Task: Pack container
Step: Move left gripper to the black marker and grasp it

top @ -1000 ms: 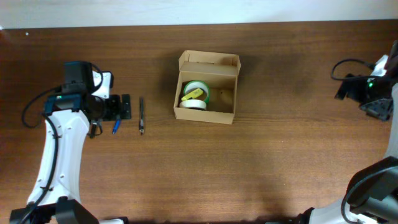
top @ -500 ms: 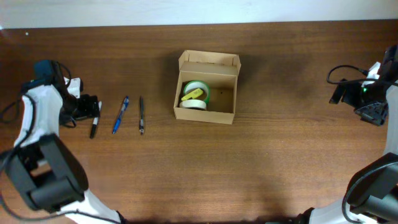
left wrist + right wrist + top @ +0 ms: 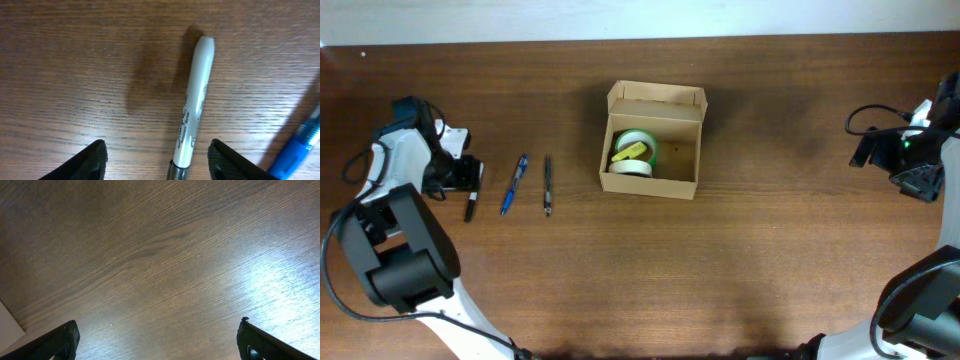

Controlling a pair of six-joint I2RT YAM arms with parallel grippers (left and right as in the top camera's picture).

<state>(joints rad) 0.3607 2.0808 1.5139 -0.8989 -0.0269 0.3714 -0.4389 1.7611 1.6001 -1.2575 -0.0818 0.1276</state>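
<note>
The container [image 3: 688, 145] is a small tan cardboard box at the table's middle, open, with its flap lid standing at the far side. Inside lie a green-and-white tape roll [image 3: 638, 145] and a yellow piece. My left gripper [image 3: 463, 176] is at the far left, open, with its fingers [image 3: 160, 165] either side of a grey-white marker [image 3: 194, 105] that lies on the table [image 3: 75, 75]. The marker's dark tip also shows in the overhead view [image 3: 471, 207]. My right gripper [image 3: 912, 165] is open and empty over bare wood at the right edge, as the right wrist view [image 3: 160, 342] shows.
A blue pen [image 3: 513, 184] and a thin dark pen [image 3: 547, 185] lie side by side between the marker and the box. The blue pen's end shows in the left wrist view [image 3: 300, 147], close to the right finger. Cables hang by the right arm.
My left arm swung left, from over the blue pen to the marker, uncovering the pen. In the last half second it shifted slightly. The right arm moved a little.
</note>
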